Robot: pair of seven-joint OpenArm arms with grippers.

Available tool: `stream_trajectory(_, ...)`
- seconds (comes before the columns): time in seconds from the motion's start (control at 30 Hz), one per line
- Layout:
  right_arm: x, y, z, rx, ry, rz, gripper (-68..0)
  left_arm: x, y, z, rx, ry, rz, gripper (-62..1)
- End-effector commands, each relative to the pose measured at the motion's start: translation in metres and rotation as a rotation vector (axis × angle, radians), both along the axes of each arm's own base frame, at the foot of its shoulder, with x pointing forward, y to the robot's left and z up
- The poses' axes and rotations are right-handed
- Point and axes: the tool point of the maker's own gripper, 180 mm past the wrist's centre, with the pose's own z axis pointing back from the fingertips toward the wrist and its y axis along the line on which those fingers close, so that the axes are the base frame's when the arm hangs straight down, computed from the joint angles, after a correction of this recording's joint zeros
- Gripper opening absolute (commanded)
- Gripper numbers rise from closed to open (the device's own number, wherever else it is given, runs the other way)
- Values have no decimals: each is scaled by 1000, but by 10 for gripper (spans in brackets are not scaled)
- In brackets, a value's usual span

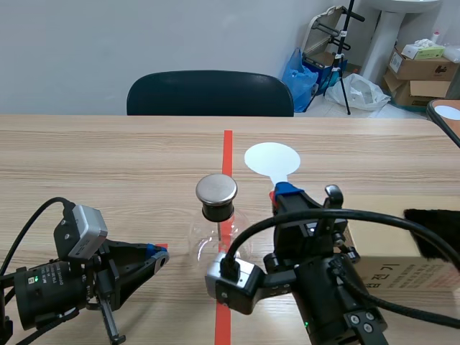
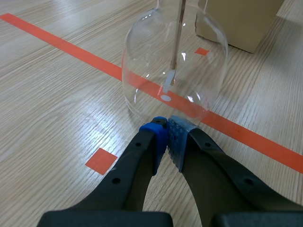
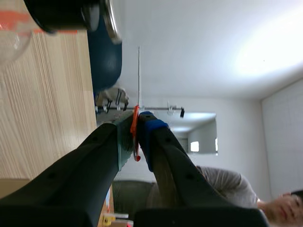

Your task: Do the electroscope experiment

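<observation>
**Scene view.** The flask [image 1: 215, 241] stands on the tabletop [image 1: 108, 158] over the red tape line. Its stopper [image 1: 217, 210] is capped by a metal disc [image 1: 216, 189]. You see the left fingers [image 1: 147, 260] low beside the flask, tips toward it. The right fingers [image 1: 286, 190] hold a white paddle [image 1: 272, 159]. Its round blade is raised near the metal disc but apart from it. A box [image 1: 402, 248] lies by the right arm, and black fur [image 1: 433, 231] shows against it. A chair [image 1: 210, 93] stands beyond the tabletop.

**Left wrist view.** The left fingers are closed on nothing, and their pads meet just short of the flask's base. A rod [image 2: 177, 42] hangs inside the glass.

**Right wrist view.** The right fingers are clamped on the paddle's orange handle [image 3: 135, 132]. The blade shows edge-on ahead of them, with the stopper and metal disc off to one side.
</observation>
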Motion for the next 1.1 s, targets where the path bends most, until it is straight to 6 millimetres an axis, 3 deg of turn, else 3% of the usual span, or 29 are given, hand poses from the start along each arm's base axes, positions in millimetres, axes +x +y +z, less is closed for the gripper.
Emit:
stream_trajectory(0.0, 3, 3, 9, -4, -36, 35, -658, 6, -3, 11, -33, -27, 4, -577)
stream_trajectory(0.57, -22, 43, 19, -2, -61, 288, -658, 6, -3, 11, -33, -27, 4, -577)
stream_trajectory(0.73, -34, 46, 12, 1, -29, 311, -658, 6, -3, 11, -33, -27, 4, -577)
stream_trajectory(1.07, -38, 47, 10, 3, -17, 315, -658, 6, -3, 11, -33, -27, 4, -577)
